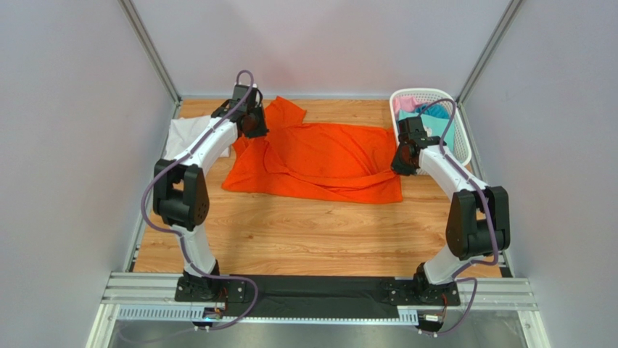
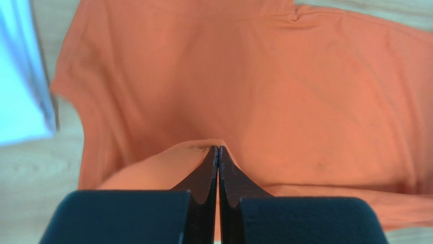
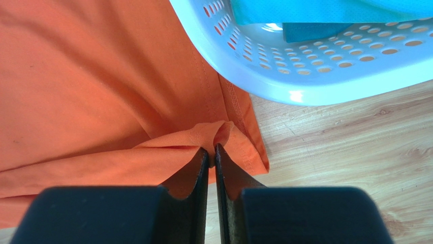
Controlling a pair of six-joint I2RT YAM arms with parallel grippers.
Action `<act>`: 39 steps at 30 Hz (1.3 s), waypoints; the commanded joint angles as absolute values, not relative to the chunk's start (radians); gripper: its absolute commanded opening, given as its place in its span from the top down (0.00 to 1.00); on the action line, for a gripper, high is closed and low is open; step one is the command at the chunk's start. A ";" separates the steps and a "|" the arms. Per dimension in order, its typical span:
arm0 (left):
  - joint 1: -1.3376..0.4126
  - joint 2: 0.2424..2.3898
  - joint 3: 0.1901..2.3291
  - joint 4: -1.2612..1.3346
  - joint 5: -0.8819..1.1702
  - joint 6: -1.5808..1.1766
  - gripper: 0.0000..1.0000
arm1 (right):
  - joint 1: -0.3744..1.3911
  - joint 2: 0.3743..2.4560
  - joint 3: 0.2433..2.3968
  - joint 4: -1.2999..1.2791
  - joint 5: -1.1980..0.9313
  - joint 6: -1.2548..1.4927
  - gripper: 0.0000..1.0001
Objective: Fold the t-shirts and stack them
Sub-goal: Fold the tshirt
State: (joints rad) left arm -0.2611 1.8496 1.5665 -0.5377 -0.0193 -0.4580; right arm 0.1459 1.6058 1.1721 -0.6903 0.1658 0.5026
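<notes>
Pinching a raised ridge of cloth, the left gripper has its two black fingers pressed together with only a hairline seam between them. A fold of the orange t-shirt is caught at their tips. The right gripper is closed in the same way, clamped on a puckered bit of hem near the shirt's corner.

From overhead, the orange t-shirt lies spread on the wooden table, toward 12 o'clock from the arm bases. The left gripper is at its 10 o'clock edge and the right gripper at its 3 o'clock edge. A sleeve juts out toward 12 o'clock just past the left gripper, and a long fold runs across the body. That camera is too far off to show how the fingers stand; only the wrist cameras do.

The left wrist view catches a white t-shirt at 9 o'clock of the fingers, lying on the table just beside the orange one. Overhead, it sits partly under the left arm.

The right wrist view shows the rim of a white plastic basket at 1 o'clock of the fingers. The rim crosses in front of the orange hem, though whether the two touch cannot be told. A teal t-shirt lies inside. Only the overhead camera shows a pink t-shirt at the basket's far end.
</notes>
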 commanded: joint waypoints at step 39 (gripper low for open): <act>-0.189 1.804 1.221 -0.560 0.015 -0.569 0.00 | 0.287 1.810 1.216 -0.468 -0.104 0.408 0.00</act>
State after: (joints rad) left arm -0.2131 1.8069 1.2373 -0.5926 -0.0067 -0.5385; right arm 0.2893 1.7756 1.1522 -0.5190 -0.1230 0.3950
